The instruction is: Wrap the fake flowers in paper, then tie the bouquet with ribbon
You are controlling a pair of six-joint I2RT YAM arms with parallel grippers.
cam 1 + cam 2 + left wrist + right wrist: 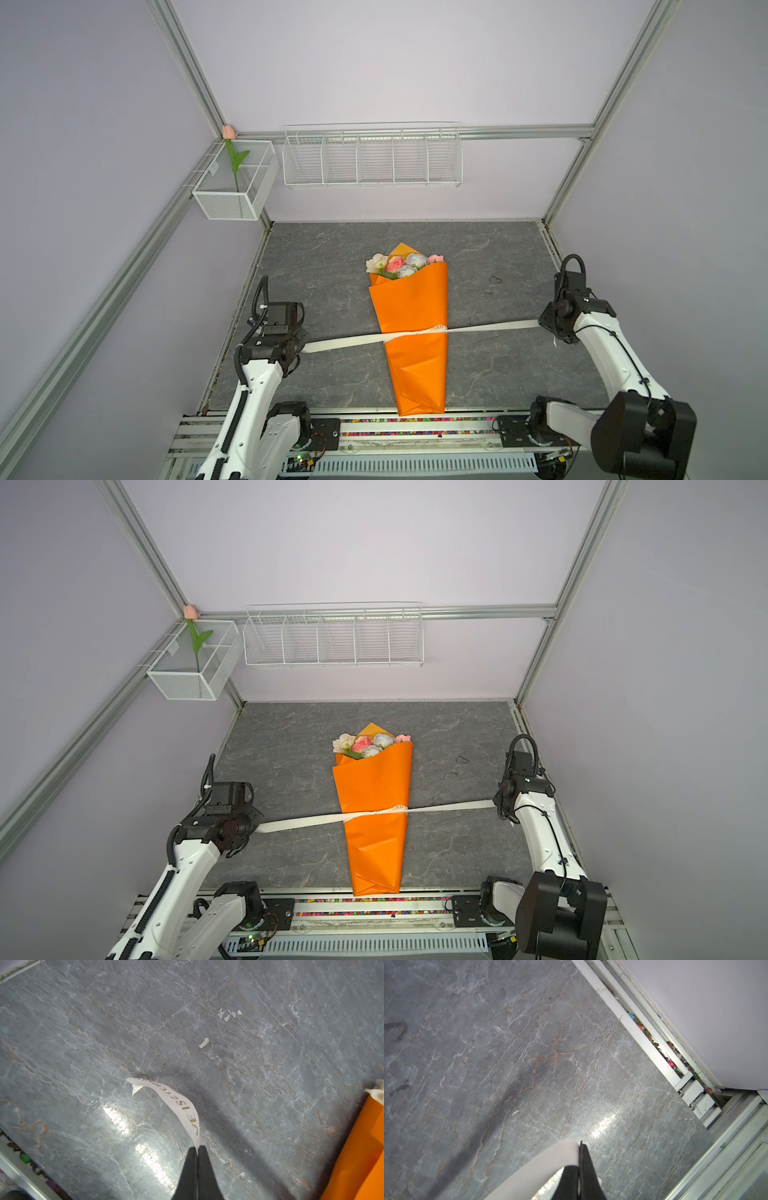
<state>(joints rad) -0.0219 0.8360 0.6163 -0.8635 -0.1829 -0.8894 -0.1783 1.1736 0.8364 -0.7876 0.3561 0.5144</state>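
Holding one end of the cream ribbon (353, 341) in each arm, we have it stretched straight across the bouquet of fake flowers (409, 299). The bouquet lies in the middle of the grey stone-look surface (324, 257), its roses (398, 264) toward the back wall and its folded foot at the near edge. Our left pincer (197, 1148) is pressed together on the ribbon, with a short lettered tail curling free beyond the tips. Our right pincer (580, 1144) is likewise clamped on the other end. No tail shows past its tips in the wrist view, so we cannot tell how much ribbon it has caught. In both top views the ribbon crosses the orange wrapping paper (415, 374) below its middle, and the paper looks drawn in at that line. Whether a knot sits there we cannot tell.

Our main worry is the right-hand grip: if little ribbon is caught, a harder pull could slide it out and slacken the band. An uneven pull would likely drag the light bouquet sideways across the surface. Because the wrap tapers toward its foot, the band may creep down and loosen. Too much tension could crease or tear the paper.
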